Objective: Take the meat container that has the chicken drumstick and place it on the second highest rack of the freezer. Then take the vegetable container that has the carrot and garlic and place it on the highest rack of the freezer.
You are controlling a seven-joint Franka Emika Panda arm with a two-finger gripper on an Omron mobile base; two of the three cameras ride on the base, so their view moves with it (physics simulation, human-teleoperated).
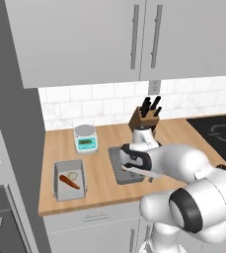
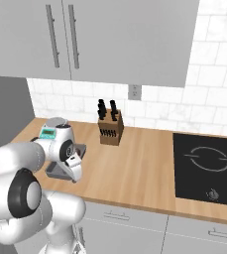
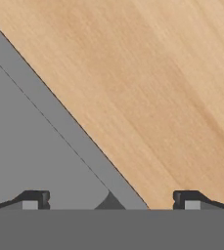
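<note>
Hovering low over a grey container (image 1: pixel 124 168), the hand (image 3: pixel 111 200) is standing wide, its two tips straddling that container's wall with one inside the rim and one over the bare desk (image 3: pixel 172 97). Left of it in the left base view, the vegetable container (image 1: pixel 69 180) is sitting on the desk, showing the carrot (image 1: pixel 69 182) and a pale lump that I take for the garlic (image 1: pixel 73 175). What lies in the container under the hand is hidden by the arm, so I cannot tell that it holds the drumstick; closing on the wrong box is one risk. Gripping a thin wall near a corner could also be tipping the box and spilling it. The right base view is adding the scale (image 2: pixel 52 130), knife block (image 2: pixel 110 129) and cooktop (image 2: pixel 206 168), while the hand view alone is revealing the straddle.
</note>
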